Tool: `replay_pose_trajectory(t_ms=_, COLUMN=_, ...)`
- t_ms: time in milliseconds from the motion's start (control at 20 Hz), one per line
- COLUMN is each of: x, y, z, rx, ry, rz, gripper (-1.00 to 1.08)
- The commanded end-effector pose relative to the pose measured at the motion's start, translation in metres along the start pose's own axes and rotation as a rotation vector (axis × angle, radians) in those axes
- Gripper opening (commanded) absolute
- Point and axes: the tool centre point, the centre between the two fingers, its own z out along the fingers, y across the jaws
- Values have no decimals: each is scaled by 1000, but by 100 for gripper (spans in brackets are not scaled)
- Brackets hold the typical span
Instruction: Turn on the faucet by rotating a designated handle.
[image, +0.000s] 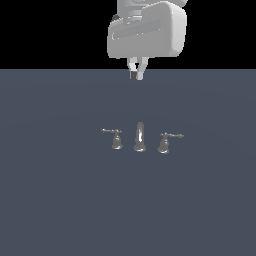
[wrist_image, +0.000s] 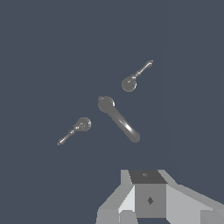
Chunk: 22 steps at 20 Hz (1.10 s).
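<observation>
**Gripper well above and behind the faucet; handle untouched**

On the flat grey-blue floor (image: 50, 200), the faucet (image: 140, 137) is seen with its upright spout (image: 139, 136) between two levers. The handle (image: 165, 141), wider at its base, is placed at the exterior view's right; the slimmer lever (image: 115, 138) is placed at the left. The gripper (image: 137, 73) is held well apart from all three, fingers closed together, nothing grasped. From the wrist view, the spout (wrist_image: 119, 119) is seen from overhead.
</observation>
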Motion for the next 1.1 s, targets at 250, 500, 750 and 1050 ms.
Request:
replay_pose_trajectory(t_ms=250, x=47, y=-8, z=53, rx=-1, ry=4, rz=217, gripper=-100)
replay_pose_trajectory(t_ms=500, x=82, y=-8, z=89, rx=-3, ry=8, rz=369, gripper=-100)
replay_pose_trajectory(t_ms=750, x=117, y=-1, z=126, rx=-6, ry=12, rz=526, gripper=-100)
replay_pose_trajectory(t_ms=1050, x=152, y=11, z=163, rx=-7, ry=15, rz=686, gripper=-100)
